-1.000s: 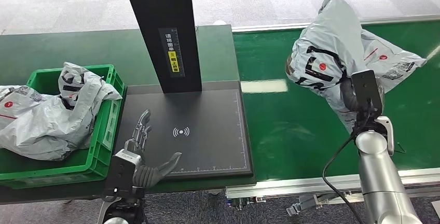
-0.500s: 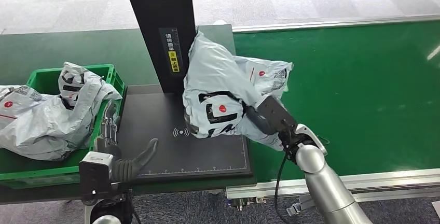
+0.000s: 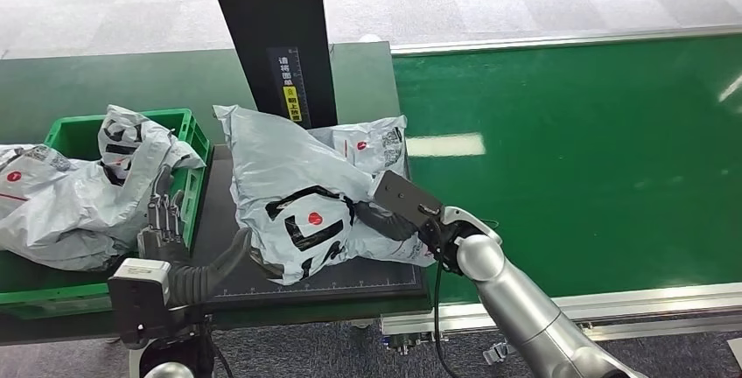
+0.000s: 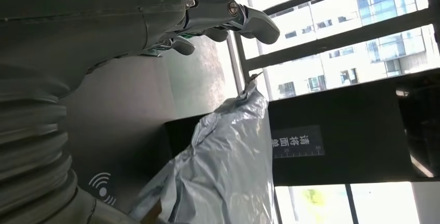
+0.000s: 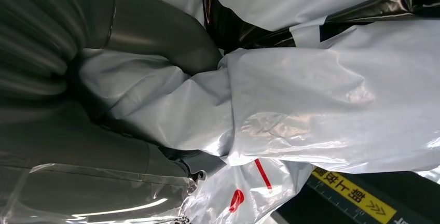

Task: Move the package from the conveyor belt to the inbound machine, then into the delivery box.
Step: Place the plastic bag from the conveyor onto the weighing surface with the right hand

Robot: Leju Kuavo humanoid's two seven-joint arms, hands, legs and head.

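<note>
Package [image 3: 297,194], grasped by the right hand [image 3: 378,219], lies on the inbound machine's scan plate [image 3: 367,275] at frame centre, so lower it flat before letting go, while the left hand [image 3: 188,260] waits released.

The right arm reached in from the lower right, bent toward the middle, and its hand [image 3: 378,220] gripped the package [image 3: 297,194], thumb and fingers dug into the plastic. The left arm rose from the lower left; its hand [image 3: 179,247] held nothing, fingers up and apart, thumb out to the side.
</note>
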